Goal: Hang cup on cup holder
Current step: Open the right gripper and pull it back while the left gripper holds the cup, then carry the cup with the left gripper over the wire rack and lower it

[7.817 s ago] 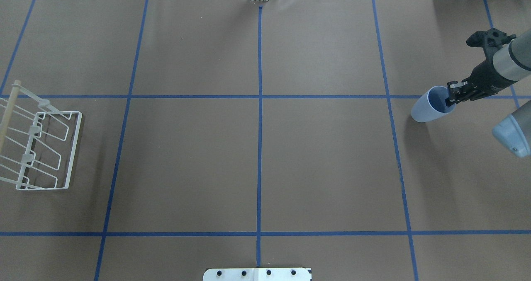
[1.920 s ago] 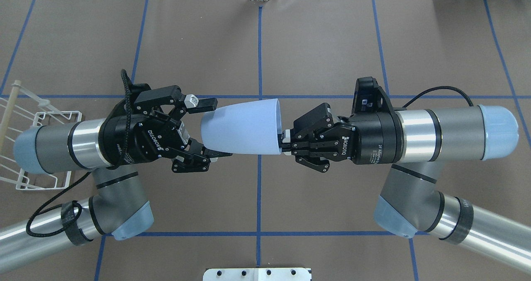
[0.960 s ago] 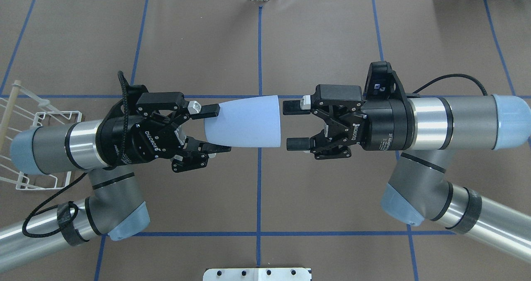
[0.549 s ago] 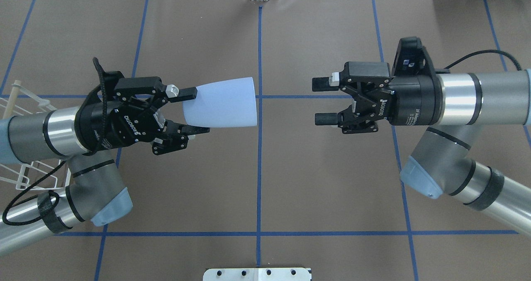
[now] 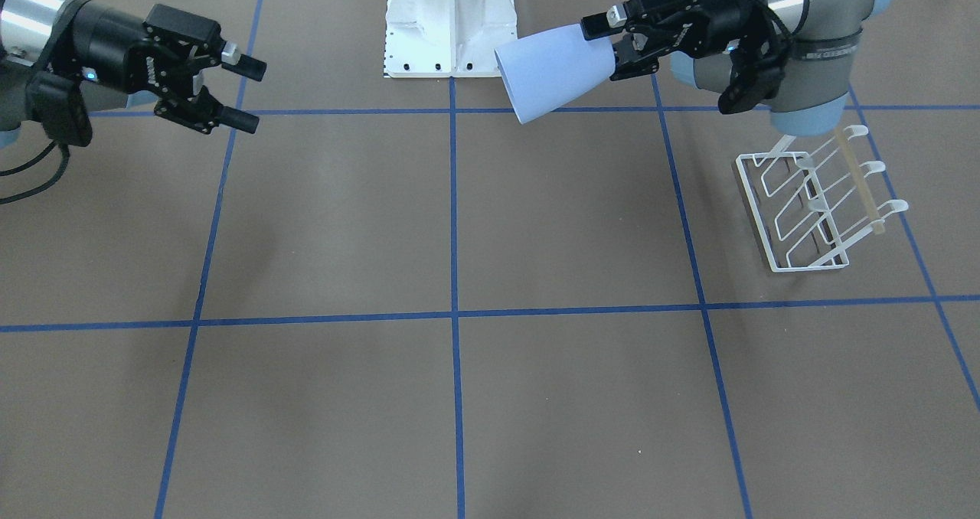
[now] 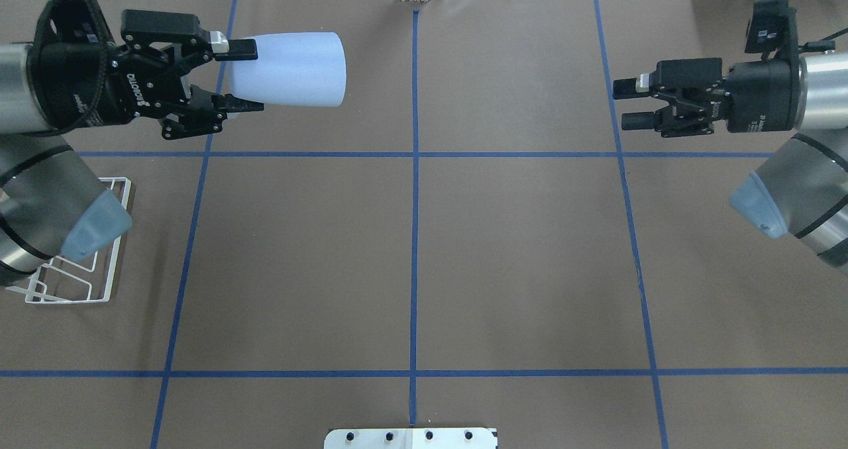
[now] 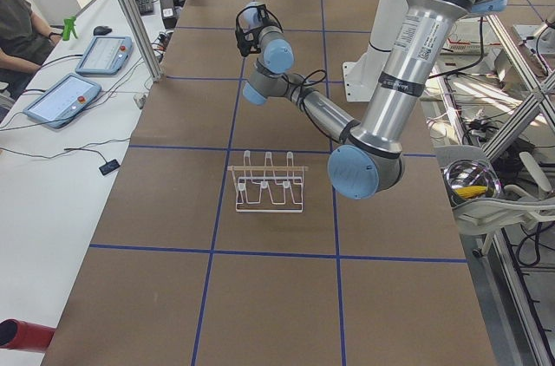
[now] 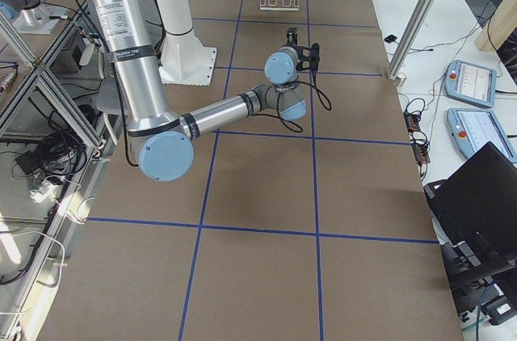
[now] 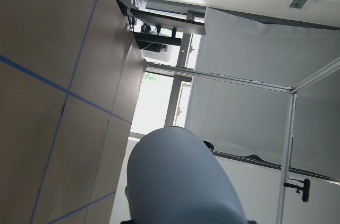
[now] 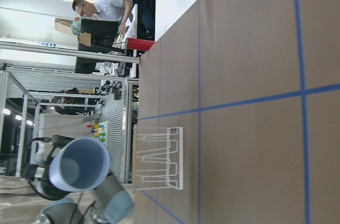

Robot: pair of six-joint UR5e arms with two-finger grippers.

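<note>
The light blue cup [image 6: 291, 69] lies on its side in the air over the far left of the table, rim toward the middle. My left gripper [image 6: 246, 78] is shut on its narrow base end; this also shows in the front view, gripper [image 5: 609, 48] and cup [image 5: 555, 75]. The white wire cup holder [image 5: 811, 205] stands on the table below and nearer than the left arm. In the overhead view the holder [image 6: 117, 244] is partly hidden by that arm's elbow. My right gripper [image 6: 626, 104] is open and empty at the far right.
The white robot pedestal [image 5: 450, 29] stands at the table's middle edge. Blue tape lines [image 6: 415, 237] divide the brown table into squares. An operator [image 7: 13, 19] sits beside tablets off the table's far side.
My left gripper has carried the cup left and toward the far edge, away from the right gripper. The right gripper, open after letting go of the cup, has drawn back to the right.
</note>
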